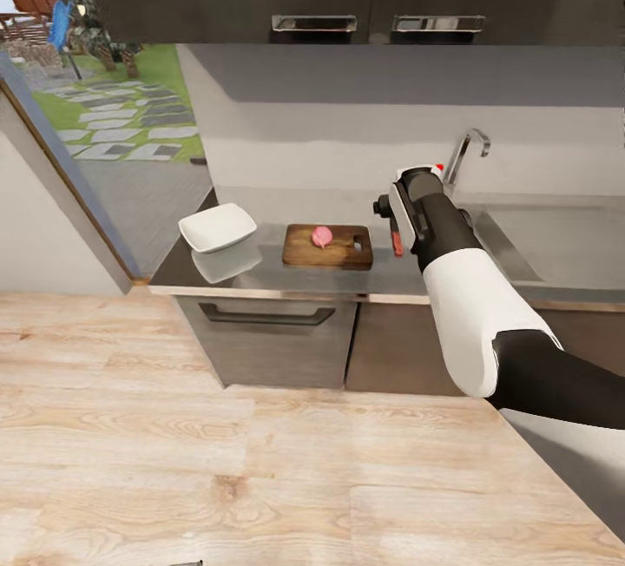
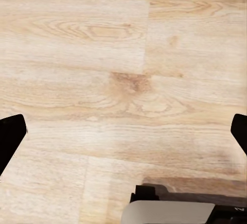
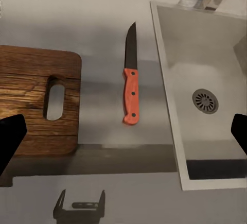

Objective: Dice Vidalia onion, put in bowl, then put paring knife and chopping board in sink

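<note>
Onion (image 1: 321, 236) sits mid-frame on the chopping board (image 1: 328, 247). Right gripper (image 3: 123, 131) hangs wide open and empty above the paring knife (image 3: 130, 86); left gripper (image 2: 123, 131) gapes empty too.

The head view looks down from well back at the countertop (image 1: 260, 275). The right wrist view hangs close above it, sharing the chopping board (image 3: 31, 100) and sink (image 3: 206, 105); the left wrist view faces the floor (image 2: 123, 80).

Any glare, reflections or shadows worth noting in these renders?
Head view: the glossy countertop mirrors the bowl just beneath it; no harsh glare. Right wrist view: the open right claw casts a claw-shaped reflection on the countertop below the paring knife. Left wrist view: evenly lit wood floor, slightly soft.
</note>
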Robot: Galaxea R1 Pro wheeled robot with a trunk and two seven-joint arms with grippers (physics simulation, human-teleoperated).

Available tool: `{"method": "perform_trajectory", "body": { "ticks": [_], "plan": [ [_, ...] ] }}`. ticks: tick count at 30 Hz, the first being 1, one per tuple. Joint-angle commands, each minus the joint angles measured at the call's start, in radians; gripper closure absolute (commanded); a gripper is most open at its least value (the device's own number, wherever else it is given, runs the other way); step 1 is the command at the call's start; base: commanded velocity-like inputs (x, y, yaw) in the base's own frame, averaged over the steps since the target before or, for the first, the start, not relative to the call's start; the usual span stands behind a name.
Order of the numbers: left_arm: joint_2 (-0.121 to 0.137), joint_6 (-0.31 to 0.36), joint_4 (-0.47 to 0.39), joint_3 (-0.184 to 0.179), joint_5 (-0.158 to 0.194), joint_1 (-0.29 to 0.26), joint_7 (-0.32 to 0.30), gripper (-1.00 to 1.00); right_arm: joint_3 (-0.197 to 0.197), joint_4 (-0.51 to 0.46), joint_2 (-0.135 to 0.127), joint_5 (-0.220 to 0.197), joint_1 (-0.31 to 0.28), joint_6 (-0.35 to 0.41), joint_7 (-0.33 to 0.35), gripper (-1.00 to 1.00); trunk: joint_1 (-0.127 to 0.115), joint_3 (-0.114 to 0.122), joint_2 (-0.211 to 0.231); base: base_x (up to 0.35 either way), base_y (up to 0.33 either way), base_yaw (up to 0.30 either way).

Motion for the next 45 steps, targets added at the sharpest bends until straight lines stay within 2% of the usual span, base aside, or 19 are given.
{"method": "perform_trajectory", "body": {
  "ticks": [1,10,15,31,40,45],
  "plan": [
    [0.001,-0.005,0.003,-0.009,-0.001,-0.001,0.008,-1.00,-0.005,0.000,0.001,0.009,-0.001,0.004,0.004,-1.00,0.000,0.000,-0.001,0.000,0.000,0.000],
    [0.019,-0.004,0.004,-0.010,-0.001,-0.001,0.008,-1.00,-0.005,0.001,0.001,0.009,-0.001,0.003,0.004,-1.00,0.000,0.014,-0.001,0.000,0.000,0.000],
    [0.000,-0.004,0.004,-0.010,-0.002,-0.001,0.010,-1.00,-0.005,0.005,0.001,0.009,-0.001,0.003,0.004,-1.00,0.000,0.022,-0.001,0.000,0.000,0.000],
    [-0.009,0.002,0.004,-0.009,-0.001,-0.001,0.011,-1.00,-0.005,0.014,0.001,0.009,-0.001,0.003,0.004,-1.00,0.000,0.048,-0.001,0.000,0.000,0.000],
    [-0.007,0.085,0.003,-0.009,0.000,-0.001,0.010,-1.00,-0.005,0.014,0.001,0.009,-0.001,0.003,0.004,-1.00,0.000,0.062,-0.001,0.000,0.000,0.000],
    [-0.008,0.100,0.003,-0.009,-0.001,-0.001,0.009,-1.00,-0.005,0.015,0.001,0.011,0.000,0.003,0.004,-1.00,0.000,0.070,-0.001,0.000,0.000,0.000]
  ]
}}
